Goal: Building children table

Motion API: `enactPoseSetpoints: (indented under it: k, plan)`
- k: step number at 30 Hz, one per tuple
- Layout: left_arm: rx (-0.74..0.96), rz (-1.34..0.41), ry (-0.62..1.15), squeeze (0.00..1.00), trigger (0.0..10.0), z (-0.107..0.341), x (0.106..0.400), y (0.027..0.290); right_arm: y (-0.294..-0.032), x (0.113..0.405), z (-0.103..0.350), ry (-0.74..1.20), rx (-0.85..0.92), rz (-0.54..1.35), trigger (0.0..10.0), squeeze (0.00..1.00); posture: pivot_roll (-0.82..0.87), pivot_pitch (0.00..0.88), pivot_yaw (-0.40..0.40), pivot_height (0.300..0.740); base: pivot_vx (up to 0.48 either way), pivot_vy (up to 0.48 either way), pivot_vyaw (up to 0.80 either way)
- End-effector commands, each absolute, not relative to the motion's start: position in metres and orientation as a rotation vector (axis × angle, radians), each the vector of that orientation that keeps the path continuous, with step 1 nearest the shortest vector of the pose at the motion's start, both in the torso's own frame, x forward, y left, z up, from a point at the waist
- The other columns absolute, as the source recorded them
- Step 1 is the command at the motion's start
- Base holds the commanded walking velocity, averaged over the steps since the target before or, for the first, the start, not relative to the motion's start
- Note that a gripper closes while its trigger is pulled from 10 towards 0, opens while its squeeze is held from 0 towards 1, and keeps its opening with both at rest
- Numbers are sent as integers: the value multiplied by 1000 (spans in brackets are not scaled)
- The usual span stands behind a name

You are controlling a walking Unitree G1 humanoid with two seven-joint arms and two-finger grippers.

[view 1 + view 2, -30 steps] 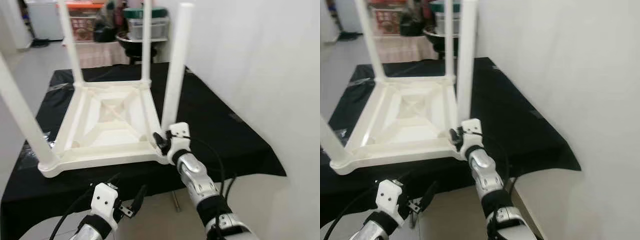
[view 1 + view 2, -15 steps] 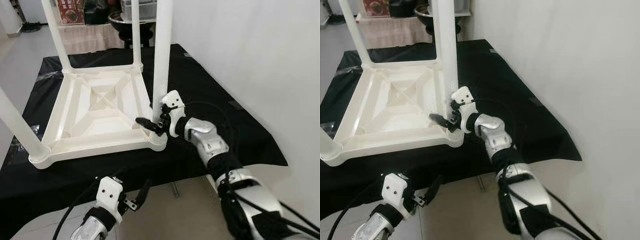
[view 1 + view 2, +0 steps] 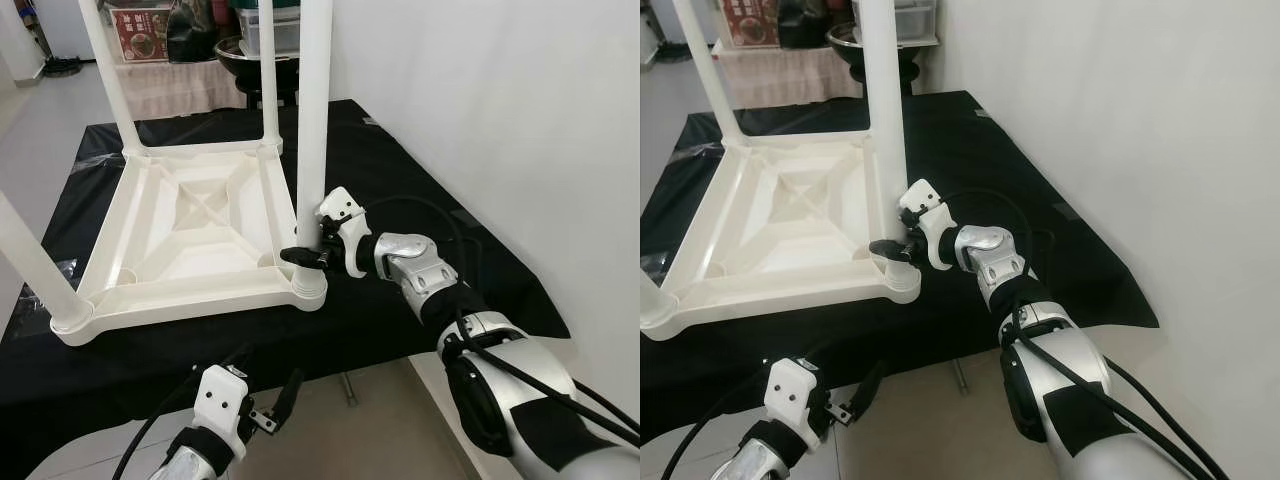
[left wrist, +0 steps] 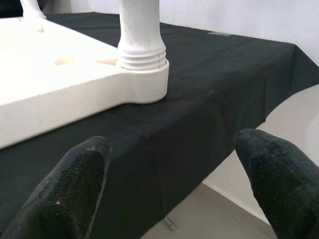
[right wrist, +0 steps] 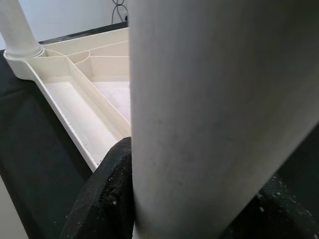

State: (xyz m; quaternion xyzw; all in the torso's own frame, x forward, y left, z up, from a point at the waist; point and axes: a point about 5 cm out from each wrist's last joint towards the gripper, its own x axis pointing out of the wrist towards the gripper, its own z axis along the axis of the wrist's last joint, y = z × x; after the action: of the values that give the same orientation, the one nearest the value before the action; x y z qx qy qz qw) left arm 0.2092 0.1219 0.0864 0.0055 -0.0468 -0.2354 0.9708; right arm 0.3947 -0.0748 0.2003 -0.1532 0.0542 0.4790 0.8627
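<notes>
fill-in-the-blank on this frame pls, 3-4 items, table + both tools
1. The white table lies upside down on a ____ cloth.
2. The right tool is closed around the table ____ at the near right corner.
3. The left tool is held in front of the cloth's near edge with its fingers ____.
4. The number of legs standing in the table's corners is ____.

Missing words: black; leg; open; four

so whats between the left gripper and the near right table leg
In the left wrist view, only black cloth over the table edge lies between the open left gripper and the socket of the white leg. The right gripper clamps that leg.
</notes>
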Motion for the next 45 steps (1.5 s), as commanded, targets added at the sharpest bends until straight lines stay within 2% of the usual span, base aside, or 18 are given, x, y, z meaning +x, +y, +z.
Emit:
enactPoseSetpoints:
  k: [1,5,6,8,11,12,13,15,18,27,28,32,33,37,38,42,44,45]
  plan:
    - [11,-471,-88,0,10000,84,207,121,-74,390,185,173,-366,1036,0,0,119,76,-80,740,0,0,0]
    - [10,-471,-86,0,10000,83,206,120,-87,391,178,193,-361,985,0,0,112,76,-80,740,0,0,0]
    - [9,-473,-85,0,0,83,205,120,-98,393,174,202,-355,906,0,0,111,77,-84,740,0,0,0]
    - [8,-475,-84,0,0,83,204,120,-108,395,169,213,-341,812,0,0,111,77,-84,740,0,0,0]
    - [9,-472,-83,0,0,83,202,122,-143,386,123,269,-168,367,0,0,110,86,-85,740,0,0,0]
    - [9,-472,-83,0,0,83,202,122,-143,386,123,269,-168,367,0,0,110,86,-85,740,0,0,0]
    - [11,-469,-83,0,0,84,201,124,-133,368,96,271,-36,253,0,0,101,92,-71,740,0,0,0]
    - [11,-469,-83,0,0,84,201,124,-133,368,96,271,-36,253,0,0,101,92,-71,740,0,0,0]
    - [18,-466,-78,0,0,83,204,127,-77,324,65,282,120,177,0,0,94,78,-38,740,0,0,0]
    - [23,-464,-75,0,0,81,207,128,-39,346,93,206,109,305,0,0,122,59,-47,740,0,0,0]
    - [27,-454,-77,0,0,81,209,129,-32,357,110,177,94,360,10000,0,136,54,-56,740,0,0,0]
    - [31,-447,-78,0,0,81,209,130,-28,363,124,135,56,445,10000,0,136,54,-56,740,0,0,0]
    - [32,-442,-78,0,0,81,210,130,-31,366,133,105,29,512,10000,1000,138,53,-61,740,0,0,0]
    - [32,-442,-78,0,0,81,211,130,-33,366,140,85,19,618,10000,1000,141,50,-63,740,0,0,0]
    - [31,-445,-76,0,0,81,212,129,-50,371,162,12,-39,848,10000,0,144,48,-67,740,0,0,0]
    - [31,-447,-75,0,0,80,212,129,-56,372,170,-10,-73,906,10000,0,148,48,-67,740,0,0,0]
    - [33,-448,-74,0,10000,80,213,128,-59,377,181,-25,-150,1019,10000,0,160,48,-76,740,0,0,0]
    - [34,-448,-74,0,10000,80,212,127,-59,378,184,-23,-172,1059,10000,0,172,50,-80,740,0,0,0]
